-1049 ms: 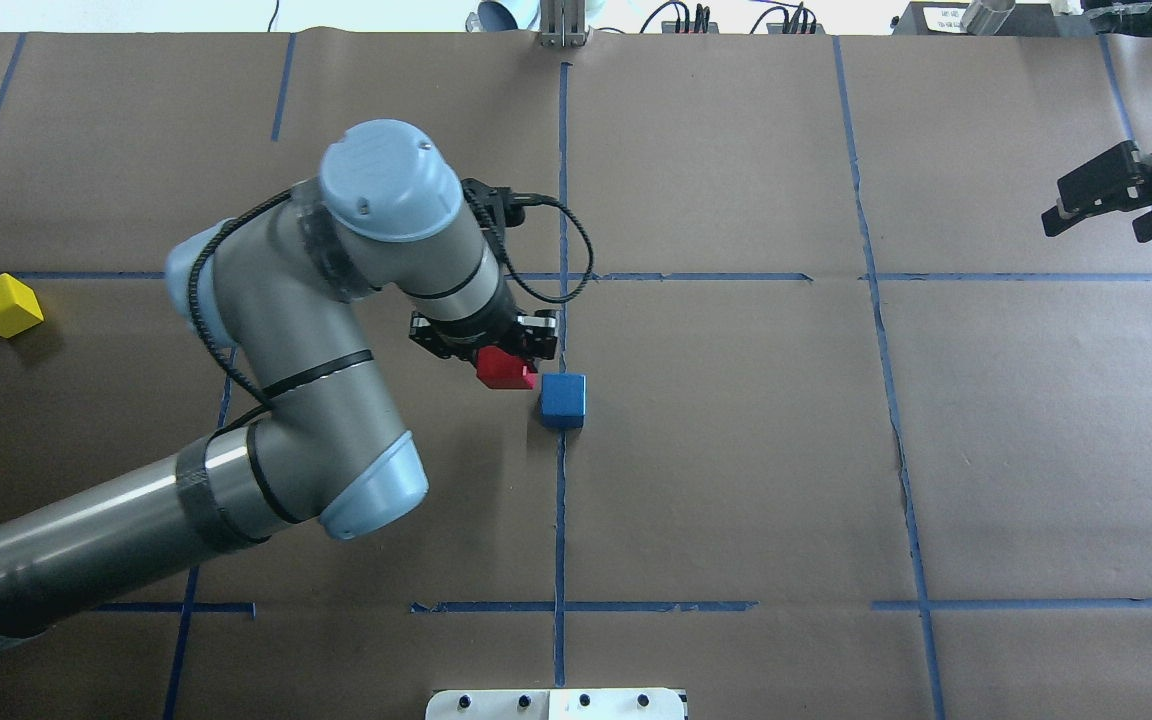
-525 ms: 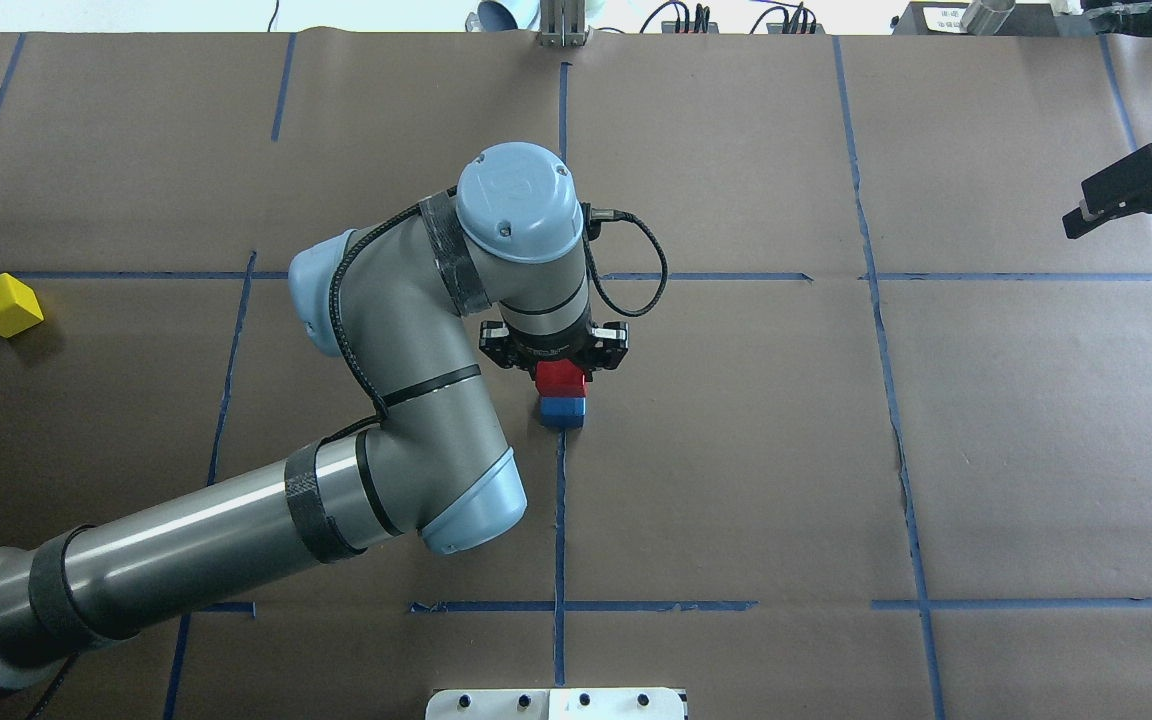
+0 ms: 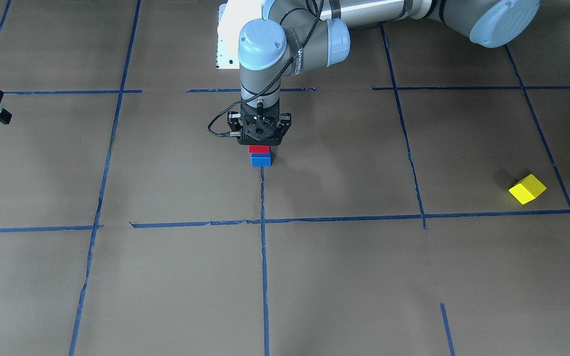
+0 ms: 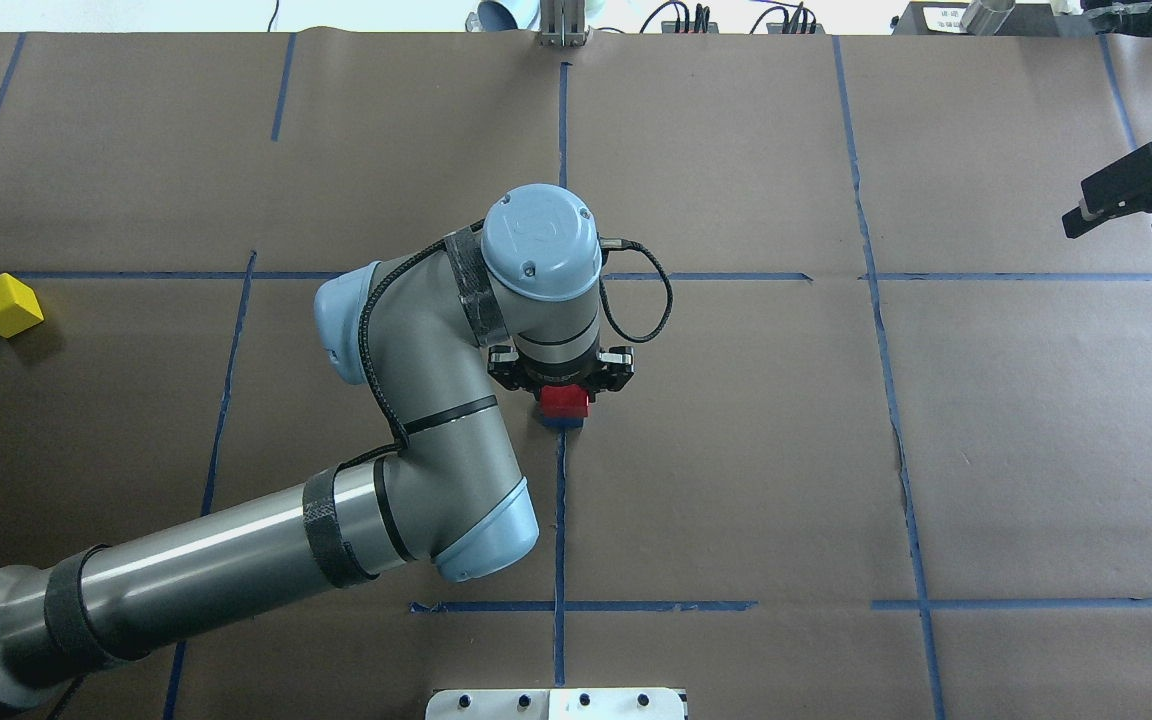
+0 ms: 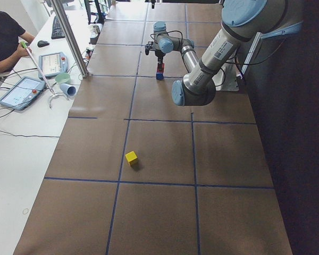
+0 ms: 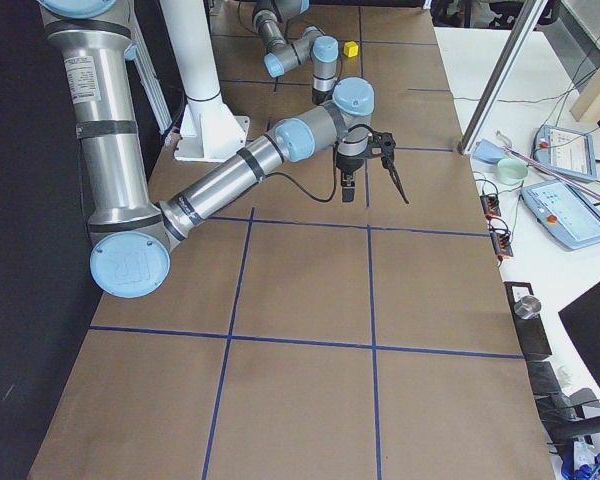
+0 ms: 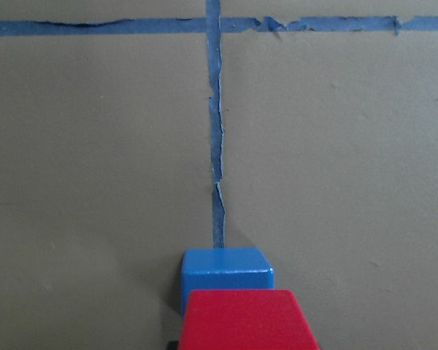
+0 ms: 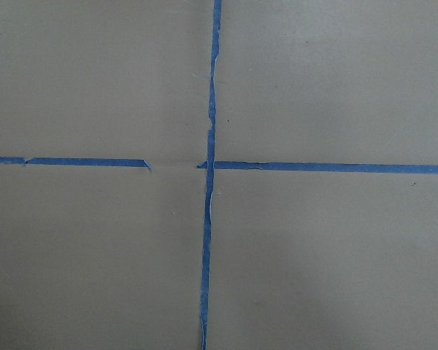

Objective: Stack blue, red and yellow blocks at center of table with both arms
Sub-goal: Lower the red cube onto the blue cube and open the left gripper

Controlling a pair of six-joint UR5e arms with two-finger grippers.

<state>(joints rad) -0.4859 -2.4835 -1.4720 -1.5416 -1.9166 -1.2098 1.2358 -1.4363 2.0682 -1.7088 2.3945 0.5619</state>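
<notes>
Red block (image 7: 248,321) at bottom edge, cropped by frame, overlapping near side of blue block (image 7: 226,268). Edges parallel; contact between the two not resolvable. Brown surface (image 7: 95,182) all round. Vertical tape line (image 7: 216,146) from blue block up to horizontal tape line (image 7: 95,27) near top edge. Both tapes frayed.

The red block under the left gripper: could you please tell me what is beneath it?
The blue block lies directly beneath the red block, on a tape line. The left gripper, closed on the red block, hides its top; whether the blocks touch fully cannot be seen.
</notes>
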